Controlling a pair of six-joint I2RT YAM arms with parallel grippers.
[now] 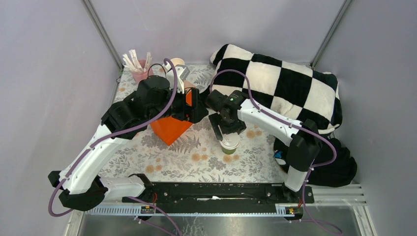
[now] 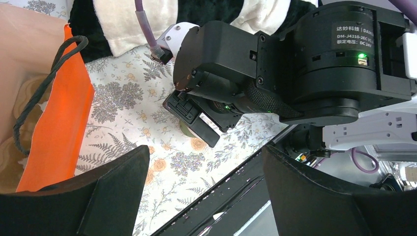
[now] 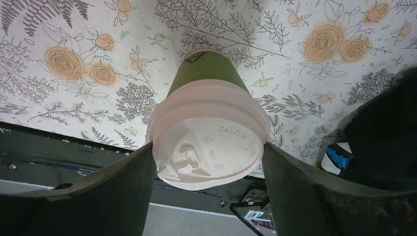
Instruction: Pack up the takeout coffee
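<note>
Brackets the lidded cup (image 3: pixel 209 73) with right claw (image 3: pixel 208 147) for lifting; gripping or merely touching, cannot tell. Holds left claw (image 2: pixel 205 151) released, bag (image 2: pixel 59 123) just beside it, probably for steadying.

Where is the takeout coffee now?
In the top view the takeout coffee stands on the floral tablecloth right of centre, right of the orange bag, its lid flanked by the right gripper.
</note>
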